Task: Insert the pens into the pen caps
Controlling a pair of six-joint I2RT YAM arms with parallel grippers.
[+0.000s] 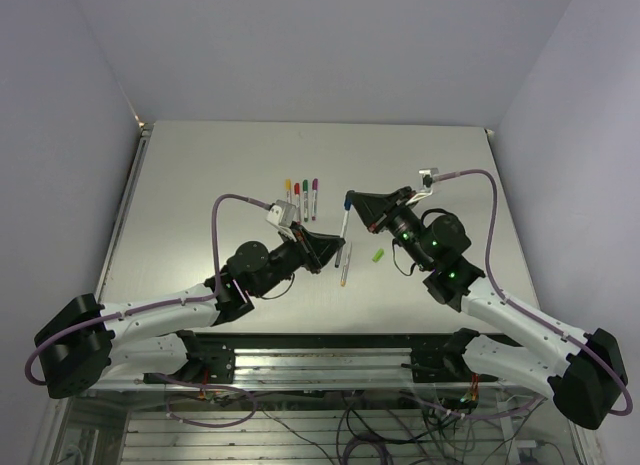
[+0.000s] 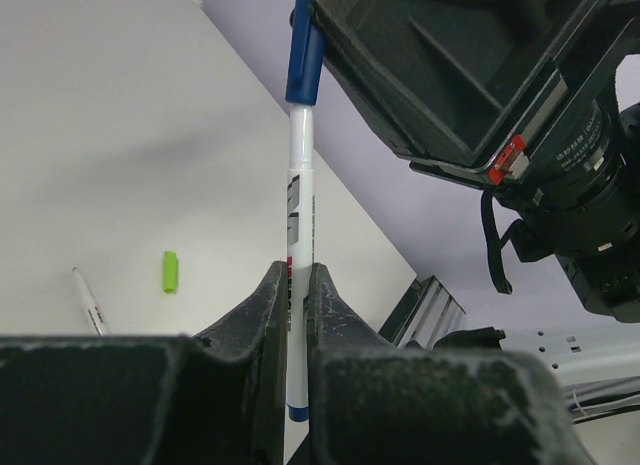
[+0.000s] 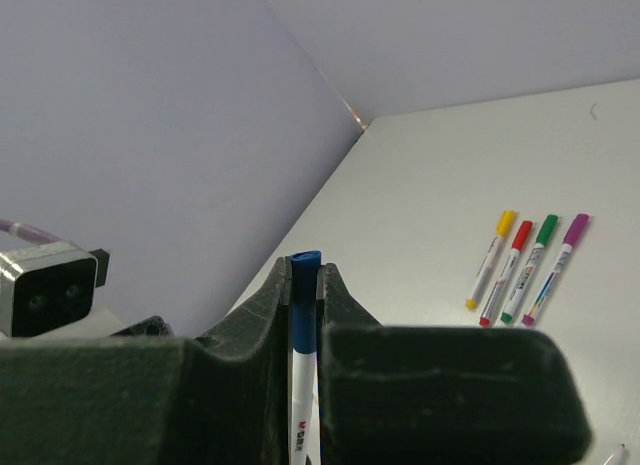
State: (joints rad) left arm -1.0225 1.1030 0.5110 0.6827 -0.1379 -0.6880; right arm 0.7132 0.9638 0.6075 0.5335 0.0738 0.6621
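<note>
The counter (image 1: pixel 200 165) looks smooth and matt. The pen (image 2: pixel 300 175) has a glossy plastic barrel and a smooth blue cap (image 2: pixel 303 65). The left tool (image 2: pixel 297 275) is matt and grainy.

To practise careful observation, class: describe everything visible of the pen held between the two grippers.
A slim white pen with black print, looking plastic, with a blue cap on one end and a blue plug at the other. The left gripper clamps its barrel, the right gripper its cap.
</note>
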